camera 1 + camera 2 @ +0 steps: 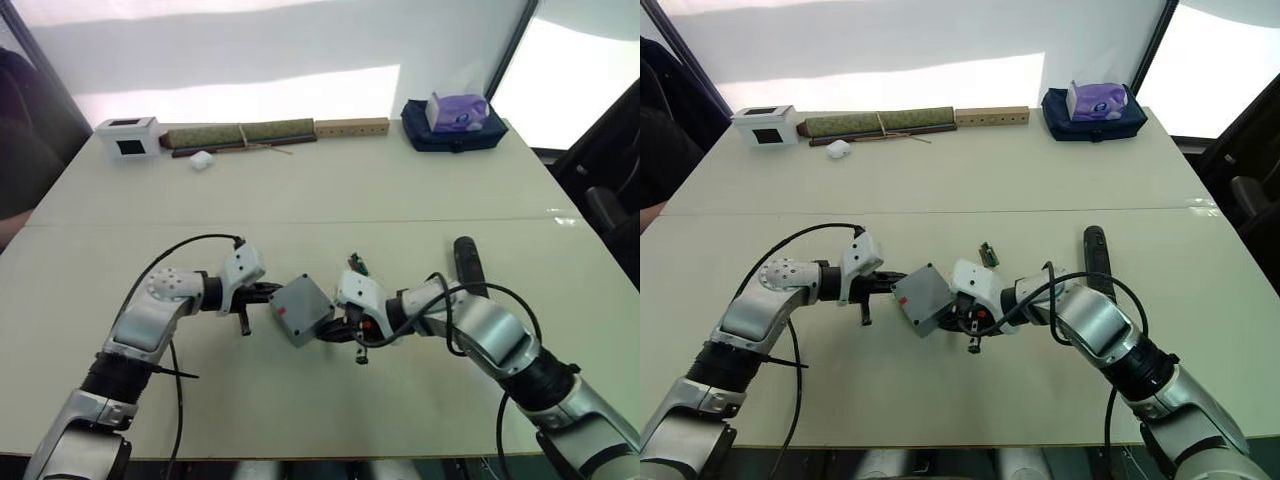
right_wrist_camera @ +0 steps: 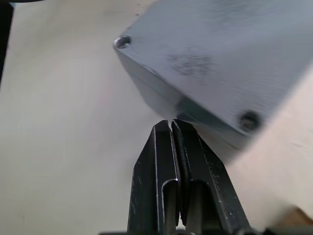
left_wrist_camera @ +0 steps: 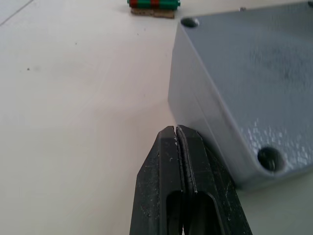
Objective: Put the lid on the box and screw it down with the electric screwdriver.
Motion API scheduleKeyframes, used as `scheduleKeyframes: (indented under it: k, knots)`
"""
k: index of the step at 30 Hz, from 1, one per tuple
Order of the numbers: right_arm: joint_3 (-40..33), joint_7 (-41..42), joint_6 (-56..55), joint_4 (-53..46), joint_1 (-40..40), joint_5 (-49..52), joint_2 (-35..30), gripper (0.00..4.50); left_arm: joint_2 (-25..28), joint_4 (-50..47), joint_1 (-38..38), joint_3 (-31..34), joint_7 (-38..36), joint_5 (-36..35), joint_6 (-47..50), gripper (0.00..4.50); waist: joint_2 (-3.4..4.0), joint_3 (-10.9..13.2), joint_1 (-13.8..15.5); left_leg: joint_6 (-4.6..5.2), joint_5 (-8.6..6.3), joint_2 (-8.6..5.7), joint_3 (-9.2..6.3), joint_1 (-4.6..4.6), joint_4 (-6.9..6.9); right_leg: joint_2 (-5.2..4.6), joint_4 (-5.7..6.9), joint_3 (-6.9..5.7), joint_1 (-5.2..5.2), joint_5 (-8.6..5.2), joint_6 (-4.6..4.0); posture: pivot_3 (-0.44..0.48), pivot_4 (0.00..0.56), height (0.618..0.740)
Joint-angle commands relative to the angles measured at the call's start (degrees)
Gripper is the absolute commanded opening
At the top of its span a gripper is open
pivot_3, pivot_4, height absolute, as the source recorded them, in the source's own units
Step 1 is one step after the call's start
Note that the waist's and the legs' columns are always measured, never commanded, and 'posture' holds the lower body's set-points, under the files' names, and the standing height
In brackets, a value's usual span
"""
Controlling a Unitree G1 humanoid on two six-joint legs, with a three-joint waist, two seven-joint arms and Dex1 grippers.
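pale table [image 1: 300,200] — lidded box [image 1: 301,309] between closed grippers, no legible writing

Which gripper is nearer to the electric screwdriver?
Right. The right gripper is beside the box, with the electric screwdriver lying further out on its side. The left gripper is to the left of the box.

table [image 1: 300,200] | on it: box [image 1: 301,309], electric screwdriver [image 1: 467,264], white box [image 1: 130,136], tissue pack [image 1: 456,112]

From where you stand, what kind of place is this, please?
Probably an indoor test bench for small assembly work, though I cannot be sure. A wide pale table holds a grey metal box, a black electric screwdriver and a small green circuit piece, with white sheeting behind.
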Motion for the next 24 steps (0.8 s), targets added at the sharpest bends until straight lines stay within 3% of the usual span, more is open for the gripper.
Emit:
scheduleKeyframes:
  k: [1,7,13,24]
  knots:
    - [-7.6,1.4,-0.9,-2.2,-0.9,0.5,-4.4,0.04,6.2,-2.2,3.9,2.9,-4.0,-0.3,-1.7,0.00,0.00,0.0,-0.3,0.00,0.00,0.00,0.00,0.01,0.00,0.00,0.00,0.01,0.00,0.00,0.00,0.000,0.150,0.740]
    - [-9.8,0.9,-3.7,2.6,-2.7,-1.6,-3.4,0.04,11.7,-10.1,9.5,5.2,-8.5,-5.0,0.9,0.00,0.03,0.0,-0.2,0.00,0.00,0.04,-0.01,0.06,-0.07,-0.01,0.01,0.02,0.00,0.00,-0.02,0.000,0.150,0.740]
    - [-6.4,-0.4,-4.6,4.8,-2.4,-3.7,2.6,0.04,8.8,-12.5,8.9,4.1,-5.8,-5.4,3.6,0.00,0.00,0.0,0.0,0.00,0.00,-0.01,0.00,0.04,-0.01,-0.07,0.02,0.01,0.04,0.02,-0.03,0.000,0.150,0.740]
    - [-5.0,-0.4,-1.7,0.0,1.5,-2.8,4.9,0.04,5.2,-11.5,4.2,3.5,-3.9,-5.5,5.7,0.00,0.00,0.0,0.0,0.00,0.00,-0.01,-0.01,0.03,0.02,-0.01,0.11,-0.01,0.02,0.02,-0.03,0.000,0.150,0.740]
